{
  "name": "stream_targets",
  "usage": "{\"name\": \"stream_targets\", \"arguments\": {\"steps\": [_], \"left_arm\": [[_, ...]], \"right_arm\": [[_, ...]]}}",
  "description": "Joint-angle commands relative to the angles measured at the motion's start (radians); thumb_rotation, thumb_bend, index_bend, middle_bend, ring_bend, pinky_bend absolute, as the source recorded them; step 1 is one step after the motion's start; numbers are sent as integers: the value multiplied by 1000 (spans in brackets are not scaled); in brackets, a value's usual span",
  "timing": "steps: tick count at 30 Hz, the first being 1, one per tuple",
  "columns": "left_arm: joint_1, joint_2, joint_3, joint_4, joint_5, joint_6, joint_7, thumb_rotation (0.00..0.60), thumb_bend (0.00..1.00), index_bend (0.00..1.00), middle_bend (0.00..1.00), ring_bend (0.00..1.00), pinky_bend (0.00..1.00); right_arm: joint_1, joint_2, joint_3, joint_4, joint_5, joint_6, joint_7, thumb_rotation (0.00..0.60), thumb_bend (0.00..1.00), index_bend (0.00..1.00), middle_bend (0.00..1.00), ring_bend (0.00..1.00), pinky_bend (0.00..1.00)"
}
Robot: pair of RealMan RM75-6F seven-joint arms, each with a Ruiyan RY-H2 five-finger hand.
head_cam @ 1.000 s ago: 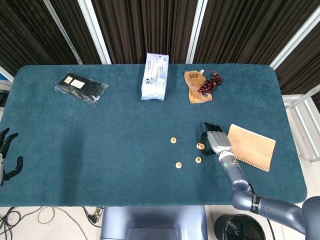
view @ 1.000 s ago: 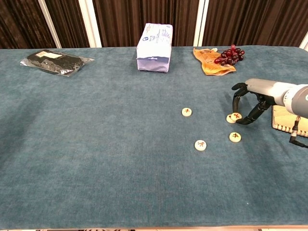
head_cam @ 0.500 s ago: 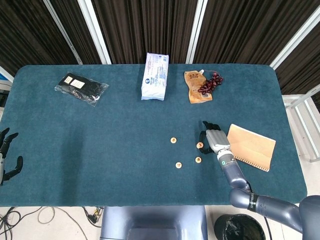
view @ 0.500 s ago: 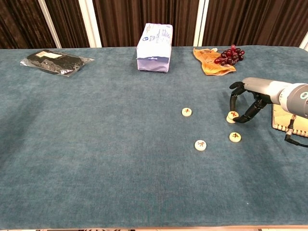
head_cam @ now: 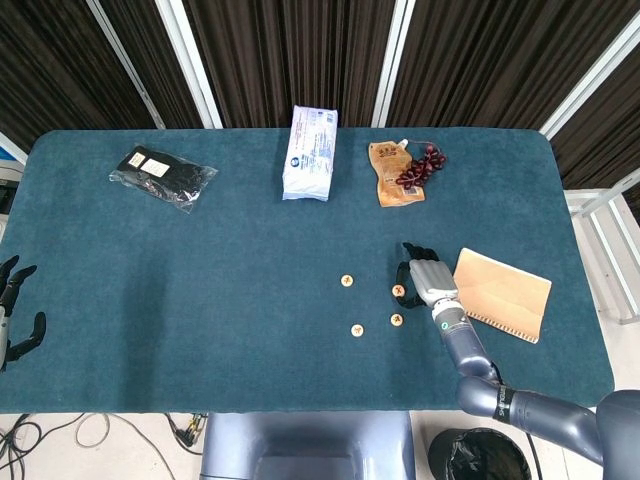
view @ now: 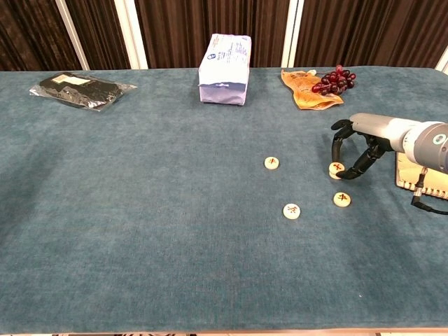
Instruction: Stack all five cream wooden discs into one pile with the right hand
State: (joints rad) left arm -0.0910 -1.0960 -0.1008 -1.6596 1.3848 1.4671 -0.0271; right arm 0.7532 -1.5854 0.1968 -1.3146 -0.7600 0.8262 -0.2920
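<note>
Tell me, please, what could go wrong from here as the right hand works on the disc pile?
1. The right hand has its fingers curled around a small pile of discs; a slight sideways drag could topple or scatter it.
2. Three discs lie apart. The nearest sits just below the hand, so a reach could knock it away.
3. The notebook lies close beside the hand, and the wrist could catch its edge.

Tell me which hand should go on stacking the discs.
Right. The right hand is already arched over the disc pile, with the loose discs close by. The left hand hangs off the table's far left edge.
</note>
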Motion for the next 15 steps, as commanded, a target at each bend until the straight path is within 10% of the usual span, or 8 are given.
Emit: {"name": "stream_targets", "arguments": {"steps": [1,15], "left_arm": [[0,0,0,1,0,0,0,600,467,150,0,0,0],[-1,-1,1,-1,2,-1,5,600,467,150,0,0,0]], "right_arm": [[0,1,1,0,1,0,0,600,407,554,0,0,0],[-1,4,-2,-2,3,-7,2,600,406,554,0,0,0]]}}
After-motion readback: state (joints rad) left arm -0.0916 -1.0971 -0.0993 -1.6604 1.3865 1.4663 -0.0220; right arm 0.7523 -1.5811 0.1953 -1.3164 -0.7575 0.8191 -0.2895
